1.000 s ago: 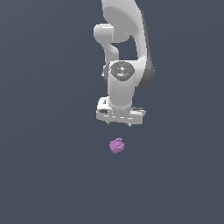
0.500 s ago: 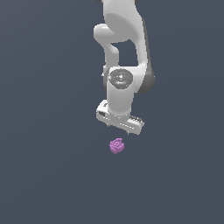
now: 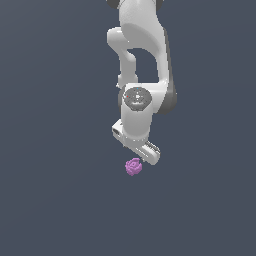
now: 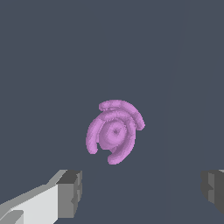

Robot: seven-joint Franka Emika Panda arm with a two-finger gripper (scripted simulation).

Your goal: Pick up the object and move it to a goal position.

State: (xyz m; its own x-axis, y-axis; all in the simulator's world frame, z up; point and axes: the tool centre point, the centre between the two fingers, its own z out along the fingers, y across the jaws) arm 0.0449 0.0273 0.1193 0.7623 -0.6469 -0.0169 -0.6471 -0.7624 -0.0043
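The object [image 3: 133, 166] is a small pink-purple knobbly blob lying on the dark grey floor. In the exterior view the white gripper [image 3: 138, 152] hangs just above it, its hand turned at a slant, and its fingertips barely show there. The wrist view shows the object [image 4: 114, 131] as curled ridges around a round core, beyond the fingertips and not between them. The gripper [image 4: 142, 190] stands open, with one grey finger pad [image 4: 71, 192] and the other pad [image 4: 214, 186] spread wider than the object. Nothing is held.
A plain dark grey floor [image 3: 60, 200] surrounds the object on every side. The white arm [image 3: 142, 60] rises straight above the gripper. No other objects or a goal marker show.
The gripper has come down toward the object and its hand has turned to a slant. The object has not moved.
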